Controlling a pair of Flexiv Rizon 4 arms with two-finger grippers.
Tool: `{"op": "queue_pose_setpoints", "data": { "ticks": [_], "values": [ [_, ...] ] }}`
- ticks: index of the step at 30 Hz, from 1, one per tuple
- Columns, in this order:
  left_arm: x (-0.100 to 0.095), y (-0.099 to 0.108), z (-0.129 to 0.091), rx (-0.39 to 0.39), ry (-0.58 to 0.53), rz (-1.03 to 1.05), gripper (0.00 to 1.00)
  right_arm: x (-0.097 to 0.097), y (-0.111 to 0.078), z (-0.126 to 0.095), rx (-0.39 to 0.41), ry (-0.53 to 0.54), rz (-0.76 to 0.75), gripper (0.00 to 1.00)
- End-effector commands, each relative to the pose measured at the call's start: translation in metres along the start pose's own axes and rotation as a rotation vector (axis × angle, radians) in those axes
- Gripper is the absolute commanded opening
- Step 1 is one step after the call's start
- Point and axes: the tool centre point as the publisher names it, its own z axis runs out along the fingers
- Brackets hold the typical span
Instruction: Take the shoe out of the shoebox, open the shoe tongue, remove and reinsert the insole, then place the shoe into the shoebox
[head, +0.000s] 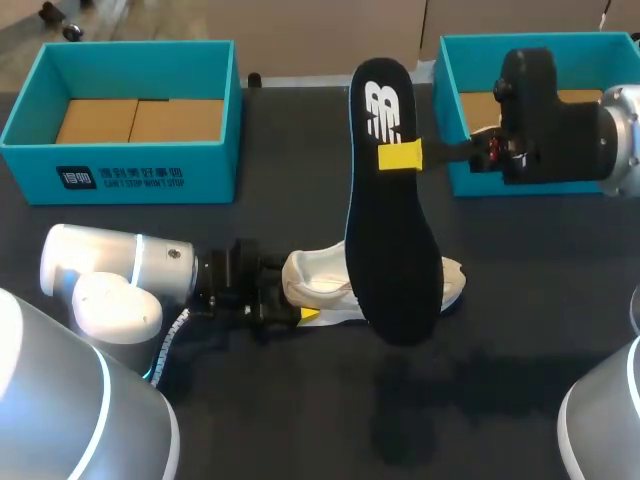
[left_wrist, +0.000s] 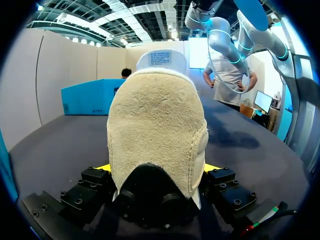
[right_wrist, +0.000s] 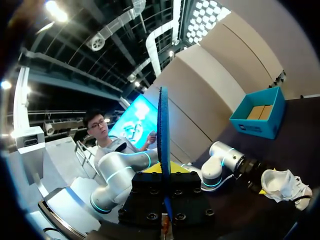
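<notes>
A white shoe (head: 322, 283) lies on the dark table, its heel towards my left arm. My left gripper (head: 290, 306) is shut on that heel, one finger on each side. In the left wrist view the fuzzy heel (left_wrist: 155, 125) fills the space between the fingers of my left gripper (left_wrist: 157, 169). The black insole (head: 392, 250) hangs in the air above the shoe. My right gripper (head: 400, 156) is shut on its edge near the logo end. The right wrist view shows the insole (right_wrist: 163, 125) edge-on, rising from my right gripper (right_wrist: 164, 170), with the shoe (right_wrist: 282, 182) off to the right.
An open teal shoebox (head: 140, 170) with a cardboard floor stands at the back left. A second teal shoebox (head: 465, 120) stands at the back right, partly behind my right arm. Bare dark table lies in front of the shoe.
</notes>
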Motion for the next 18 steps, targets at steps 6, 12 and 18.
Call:
{"op": "queue_pose_setpoints", "data": {
  "ticks": [6, 12, 18],
  "values": [
    [-0.001, -0.005, -0.007, -0.035, 0.013, -0.034, 1.0, -0.001, 0.0, 0.003, -0.001, 0.0, 0.0, 0.0],
    [-0.004, -0.006, -0.012, -0.096, 0.05, -0.056, 1.0, -0.001, 0.0, 0.003, -0.001, 0.0, 0.0, 0.0],
    [0.001, -0.013, -0.021, -0.181, 0.099, -0.044, 1.0, -0.001, 0.0, 0.003, -0.001, 0.0, 0.0, 0.0]
  ]
}}
